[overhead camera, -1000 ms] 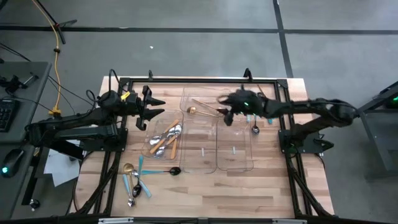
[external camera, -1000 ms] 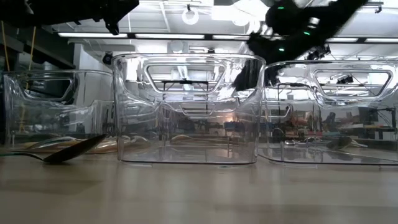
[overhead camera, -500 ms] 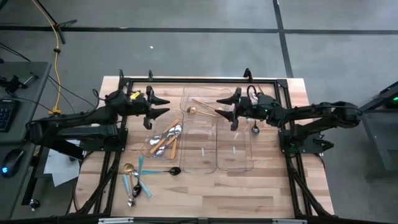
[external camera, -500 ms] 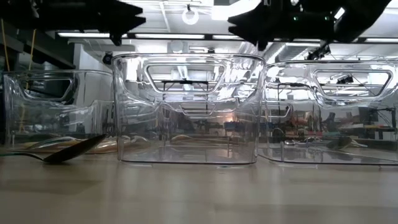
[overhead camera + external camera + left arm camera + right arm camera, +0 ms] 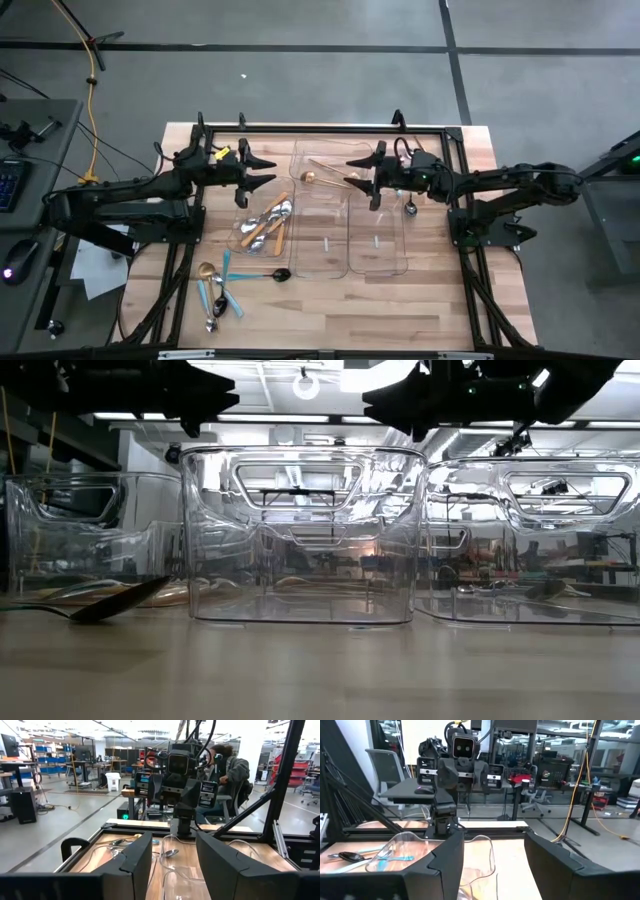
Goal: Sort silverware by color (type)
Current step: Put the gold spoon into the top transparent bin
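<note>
Both grippers hover open and level above the clear trays, facing each other with nothing between their fingers. My left gripper is over the left tray's far end. My right gripper is over the far tray, behind the middle one. Two gold spoons lie in the far tray. Silver spoons with orange handles lie in the left tray. A gold spoon, teal-handled pieces and a dark spoon lie on the table at near left.
The right tray stands beside the middle one. A spoon lies on the table right of it, under my right arm. In the low view the trays' tall clear walls reach up close under both grippers. A black frame rims the table.
My right gripper has risen higher above the trays and tipped from slanting down to level, now facing the table's left edge. My left gripper has moved a little toward the middle tray. The gold spoons have stayed in the far tray.
</note>
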Motion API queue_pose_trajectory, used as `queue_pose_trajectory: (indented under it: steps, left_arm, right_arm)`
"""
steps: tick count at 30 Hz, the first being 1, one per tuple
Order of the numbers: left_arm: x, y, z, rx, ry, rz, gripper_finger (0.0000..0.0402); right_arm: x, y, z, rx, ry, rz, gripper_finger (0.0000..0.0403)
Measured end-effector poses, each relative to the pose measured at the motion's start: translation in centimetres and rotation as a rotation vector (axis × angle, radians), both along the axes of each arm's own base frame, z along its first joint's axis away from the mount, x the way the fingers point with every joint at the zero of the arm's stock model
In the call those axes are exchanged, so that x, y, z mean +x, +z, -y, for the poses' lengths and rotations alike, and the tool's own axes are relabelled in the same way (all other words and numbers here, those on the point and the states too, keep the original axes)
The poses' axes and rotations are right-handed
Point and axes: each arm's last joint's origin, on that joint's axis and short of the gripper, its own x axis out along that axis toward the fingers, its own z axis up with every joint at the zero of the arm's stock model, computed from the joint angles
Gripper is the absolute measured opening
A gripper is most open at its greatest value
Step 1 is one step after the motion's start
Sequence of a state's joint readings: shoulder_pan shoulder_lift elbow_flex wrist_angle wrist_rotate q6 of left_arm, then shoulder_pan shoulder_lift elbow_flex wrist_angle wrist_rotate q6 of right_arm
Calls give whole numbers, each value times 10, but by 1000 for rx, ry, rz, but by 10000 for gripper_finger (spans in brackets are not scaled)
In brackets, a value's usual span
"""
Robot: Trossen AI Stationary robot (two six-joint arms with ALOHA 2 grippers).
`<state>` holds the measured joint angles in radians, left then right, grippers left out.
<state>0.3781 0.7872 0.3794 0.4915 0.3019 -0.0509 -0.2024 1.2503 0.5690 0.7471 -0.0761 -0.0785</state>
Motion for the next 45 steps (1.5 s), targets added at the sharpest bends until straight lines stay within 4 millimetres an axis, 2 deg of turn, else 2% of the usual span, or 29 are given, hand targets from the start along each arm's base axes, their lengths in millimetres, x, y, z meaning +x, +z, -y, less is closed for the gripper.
queue_pose_trajectory:
  steps: [9,14,17,23,26,33,37,39,42,45]
  left_arm:
    - [0,0,0,-26,-3,2,145]
    - [0,0,0,-53,-7,3,145]
    - [0,-1,0,-79,-18,-7,145]
    - [0,-5,0,-107,-17,-45,145]
    - [0,-5,0,-106,-17,-45,145]
    - [0,-5,0,-118,-18,-42,145]
    - [0,-5,0,-140,-19,-41,145]
    - [0,-5,0,-141,-19,-41,145]
    - [0,-5,0,-141,-19,-41,145]
    - [0,-5,0,-141,-19,-41,145]
  right_arm:
    - [0,0,0,-14,-4,-4,193]
    - [-1,-1,5,10,-169,-4,193]
    - [-5,-1,11,19,-427,-23,193]
    - [-28,-12,24,8,-1246,-162,193]
    - [-37,-21,29,-11,-1456,-217,193]
    - [-56,-43,55,95,-1530,-289,193]
    - [-79,-62,80,366,-1483,-388,193]
    - [-93,-69,91,478,-1516,-437,193]
    - [-110,-75,100,602,-1568,-481,193]
    - [-118,-79,103,672,-1573,-521,193]
